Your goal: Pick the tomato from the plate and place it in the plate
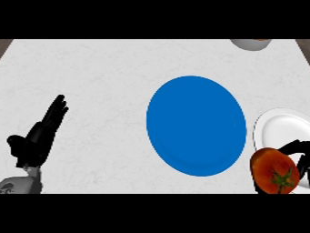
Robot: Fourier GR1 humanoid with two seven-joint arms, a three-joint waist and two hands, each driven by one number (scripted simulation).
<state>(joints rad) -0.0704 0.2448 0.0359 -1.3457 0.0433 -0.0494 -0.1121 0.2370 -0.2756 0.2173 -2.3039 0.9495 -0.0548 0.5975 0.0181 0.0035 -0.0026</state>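
A pale, faintly marbled desk (97, 82) fills the head view, with strips of brown wood-grain floor showing past its far left and right corners. A blue plate (196, 126) lies at the middle. Just to its right, near the desk's right edge, lies a white plate (285, 127). At the lower right the right robot hand (309, 164) curls its fingers round the tomato (275, 170), which sits over the near rim of the white plate. The left robot hand (42, 134) rests at the lower left, fingers straight and held up. A pale rounded object (251, 43) is cut off by the far edge.
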